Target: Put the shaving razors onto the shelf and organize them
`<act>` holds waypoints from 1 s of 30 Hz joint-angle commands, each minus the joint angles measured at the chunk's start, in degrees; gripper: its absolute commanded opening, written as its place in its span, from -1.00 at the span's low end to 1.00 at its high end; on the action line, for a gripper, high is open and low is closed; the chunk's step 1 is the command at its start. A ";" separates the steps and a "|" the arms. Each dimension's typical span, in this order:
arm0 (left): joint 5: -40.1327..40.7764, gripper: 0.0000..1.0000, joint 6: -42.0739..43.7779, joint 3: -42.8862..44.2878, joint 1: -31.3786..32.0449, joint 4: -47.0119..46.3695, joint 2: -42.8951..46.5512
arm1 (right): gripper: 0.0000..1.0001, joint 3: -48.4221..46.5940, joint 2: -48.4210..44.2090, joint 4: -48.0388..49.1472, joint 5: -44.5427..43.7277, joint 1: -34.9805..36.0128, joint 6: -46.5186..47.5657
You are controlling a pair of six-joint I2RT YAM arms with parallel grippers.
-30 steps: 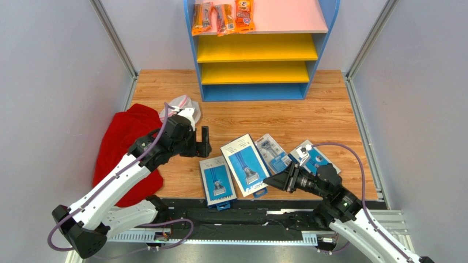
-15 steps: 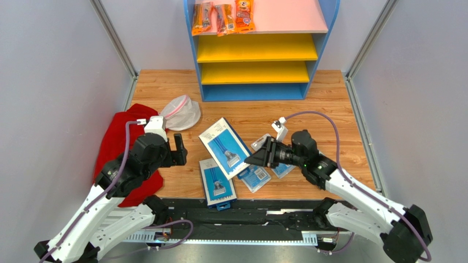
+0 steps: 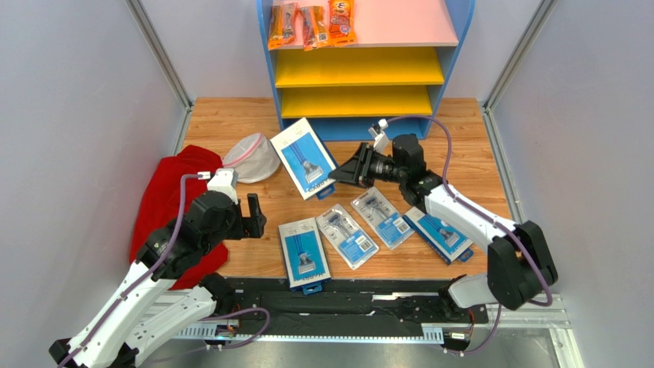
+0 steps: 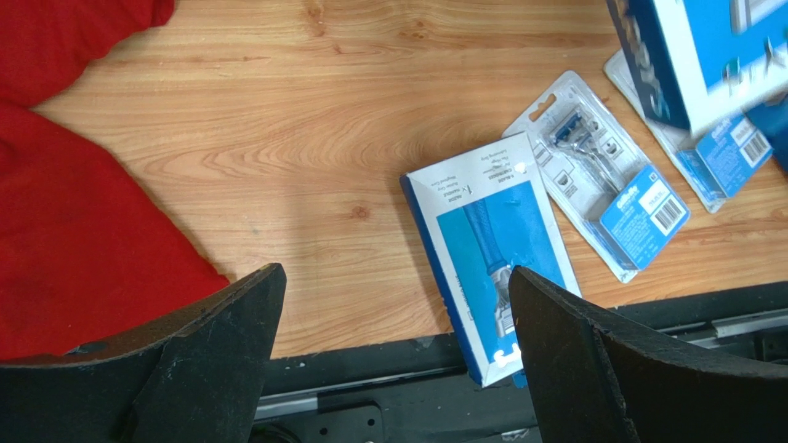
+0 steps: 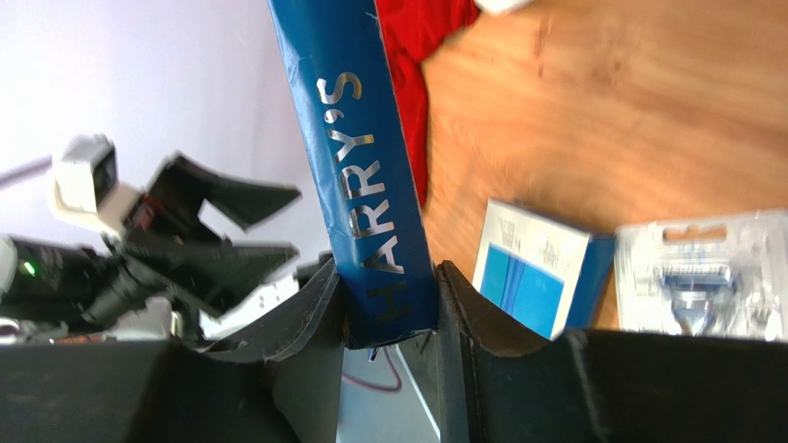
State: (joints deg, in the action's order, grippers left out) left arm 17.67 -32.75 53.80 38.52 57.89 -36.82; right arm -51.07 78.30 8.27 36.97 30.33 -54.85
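From above, the right gripper (image 3: 338, 174) is clenched on the near right corner of a large blue razor pack (image 3: 305, 156). It holds the pack off the wooden table (image 3: 460, 130) just in front of the shelf (image 3: 357, 67). The pack is face up, with its long axis running far-left to near-right. Four more packs lie flat nearer the arms: a second large pack (image 3: 304, 253), a small blister pack (image 3: 347, 235), another small one (image 3: 382, 217) and a third large pack (image 3: 439, 232). The left gripper (image 3: 253, 217) is spread apart and empty, beside a red cloth (image 3: 173, 207).

In the left wrist view, the left gripper's fingers (image 4: 231, 341) stand wide apart with nothing between them. Below them the second large pack (image 4: 490, 249) points near to far, tilted a little.

In the right wrist view, the fingers (image 5: 314, 314) pinch the held pack's dark blue edge, lettered HARRY'S (image 5: 365, 138).
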 commanded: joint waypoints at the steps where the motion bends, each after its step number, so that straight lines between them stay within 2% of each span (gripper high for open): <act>1: -1.94 0.99 1.55 -0.89 -0.11 -2.87 2.01 | -1.00 -9.65 5.00 7.64 4.34 -2.55 -2.80; 7: -1.94 0.99 1.99 -1.85 -0.11 -3.92 3.33 | -1.00 -19.22 13.00 8.43 5.57 -6.24 -8.42; 21: -3.69 0.99 1.73 -2.82 -0.11 -4.80 5.09 | -1.00 -32.77 26.10 14.14 5.22 -10.20 -18.62; 28: -4.14 0.99 2.16 -2.74 -0.11 -5.15 4.56 | -1.00 -39.71 30.59 14.58 1.54 -11.17 -22.76; 30: -4.14 0.99 2.08 -2.82 -0.11 -5.07 4.30 | -1.00 -42.78 31.82 11.34 0.65 -11.08 -22.06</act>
State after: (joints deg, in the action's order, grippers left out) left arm 13.98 -31.75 51.05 38.52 54.59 -31.99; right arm -87.07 108.92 17.41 40.01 19.55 -74.91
